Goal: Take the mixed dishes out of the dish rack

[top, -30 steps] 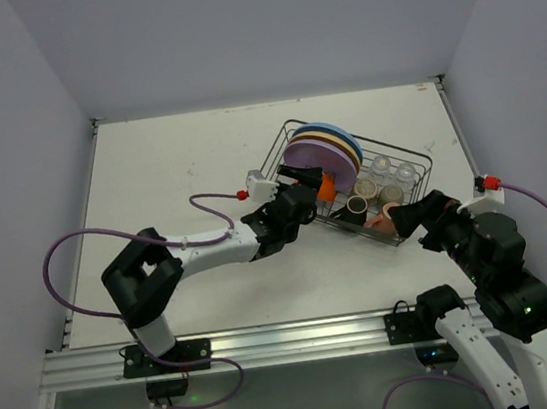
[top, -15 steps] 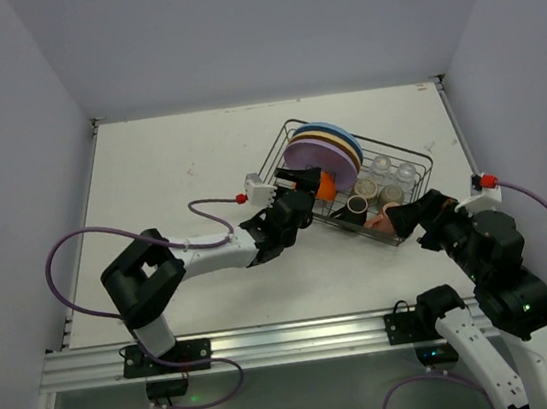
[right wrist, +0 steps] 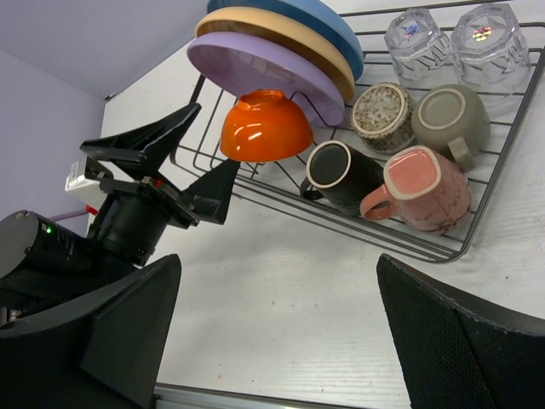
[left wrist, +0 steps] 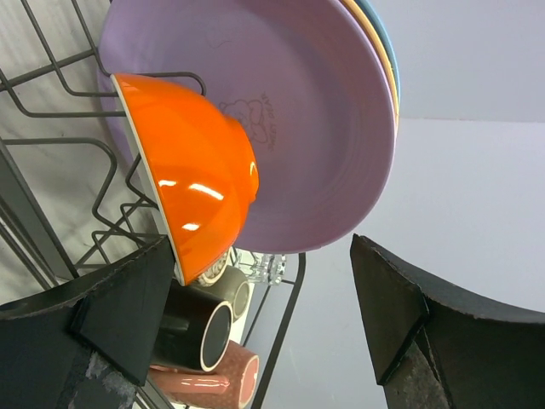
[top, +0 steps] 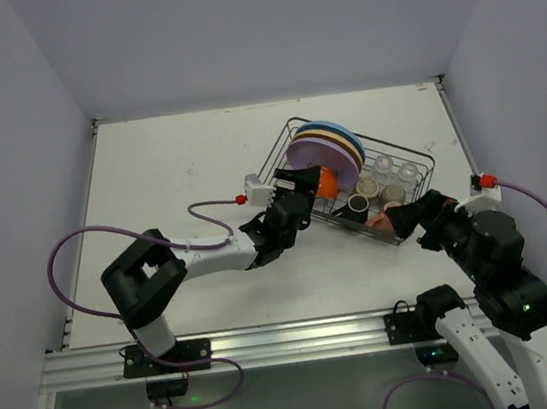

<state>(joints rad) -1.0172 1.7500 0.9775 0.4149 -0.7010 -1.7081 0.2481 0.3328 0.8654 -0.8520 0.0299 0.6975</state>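
In the right wrist view, unlike the left, the spread left claw [right wrist: 219, 134] is seen at the dish rack's [right wrist: 400, 243] left edge, beside the racked orange bowl [right wrist: 266, 126]. The right claw [right wrist: 279, 264] is likewise spread.

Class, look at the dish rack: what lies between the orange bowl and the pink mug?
A dark mug with a pale ring on its end lies on its side between the orange bowl and the pink mug; the right wrist view shows it.

Glossy orange bowl [left wrist: 197, 186], thin black wire rack [right wrist: 443, 247], matt table [top: 178, 167].
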